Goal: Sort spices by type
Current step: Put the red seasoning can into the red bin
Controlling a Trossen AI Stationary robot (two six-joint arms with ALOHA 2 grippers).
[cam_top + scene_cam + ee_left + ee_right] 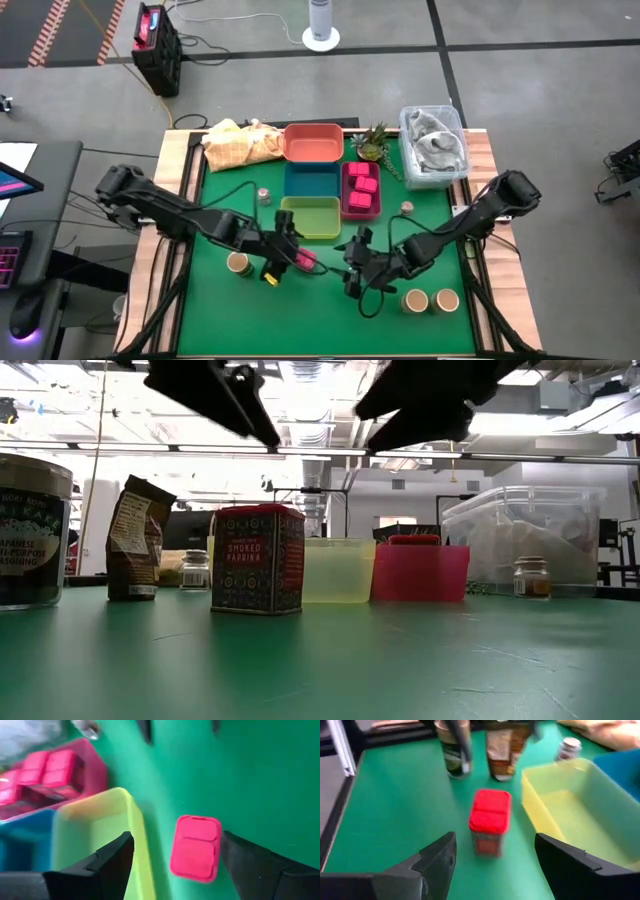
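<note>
A spice tin with a bright pink lid [305, 258] stands upright on the green mat, labelled smoked paprika in the low view [257, 558]. My left gripper [176, 840] is open and hovers above it, fingers either side of the lid [195, 847]. My right gripper [495, 842] is open too, a little toward the table's right of the tin [489, 822]. More pink tins fill the pink tray [360, 190]. Tan-topped jars [238, 262] [415, 300] [446, 299] and tiny jars [264, 195] [407, 208] stand on the mat.
A yellow-green tray [311, 217], a blue tray [311, 180] and an orange tray [313, 143] line up toward the far edge. A spiky plant [372, 142], a clear bin of cloth [433, 145] and a yellow cloth [240, 145] lie at the far edge. A brown bag [135, 540] stands left of the tin.
</note>
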